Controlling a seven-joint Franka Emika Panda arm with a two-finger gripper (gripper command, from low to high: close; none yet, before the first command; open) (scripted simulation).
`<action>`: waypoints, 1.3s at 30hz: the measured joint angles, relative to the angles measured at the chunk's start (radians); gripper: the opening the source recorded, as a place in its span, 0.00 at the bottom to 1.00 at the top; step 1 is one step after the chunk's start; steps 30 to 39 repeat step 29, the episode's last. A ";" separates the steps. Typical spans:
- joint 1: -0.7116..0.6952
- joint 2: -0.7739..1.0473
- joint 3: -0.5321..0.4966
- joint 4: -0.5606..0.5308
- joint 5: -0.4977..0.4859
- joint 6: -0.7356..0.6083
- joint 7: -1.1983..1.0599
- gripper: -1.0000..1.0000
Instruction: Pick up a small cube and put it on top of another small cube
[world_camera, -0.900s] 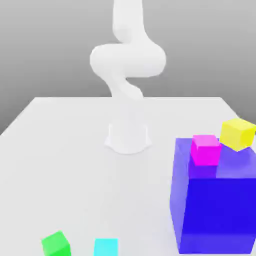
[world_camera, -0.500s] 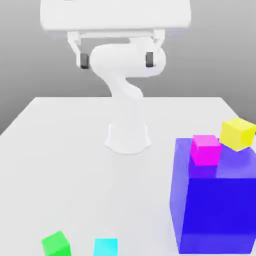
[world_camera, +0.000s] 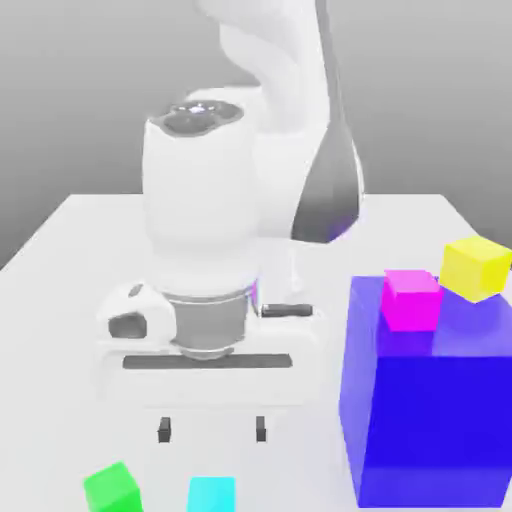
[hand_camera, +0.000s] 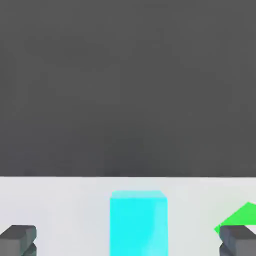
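Hovering low over the table (world_camera: 60, 300), the gripper (world_camera: 211, 429) hangs with its fingers (world_camera: 165, 430) spread wide and nothing between them, just above the cyan cube (world_camera: 212, 494) at the bottom centre of the exterior view. In the hand view that cube (hand_camera: 138, 222) sits midway between the two fingertips (hand_camera: 18, 240), with clear table on either side of it. This looks like the approach step of the pick: the gripper is lined up but not yet down around the cube. The next move likely calls for a straight descent until the fingers bracket the cube's sides, then a close.

The cyan cube has no long axis, being equal on all sides. It rests flat, one face turned squarely toward the hand camera, so its side faces seem parallel to the fingers.

The green cube (world_camera: 111, 488) lies just beside it, toward the lower left of the exterior view, turned corner-on and close to one fingertip in the hand view (hand_camera: 240, 220), a possible snag on the way down.

Farther back, at the right, a big blue block (world_camera: 430, 430) carries a magenta cube (world_camera: 411, 299), with a yellow cube (world_camera: 476, 266) near its far corner; either could serve as the stacking target
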 joint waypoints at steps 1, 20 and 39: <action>-0.003 0.036 0.001 0.002 0.001 0.019 -0.003 0.50; -0.059 -0.008 -0.065 0.007 0.013 -0.048 0.065 0.00; -0.128 0.088 -0.090 0.023 0.079 0.027 0.084 1.00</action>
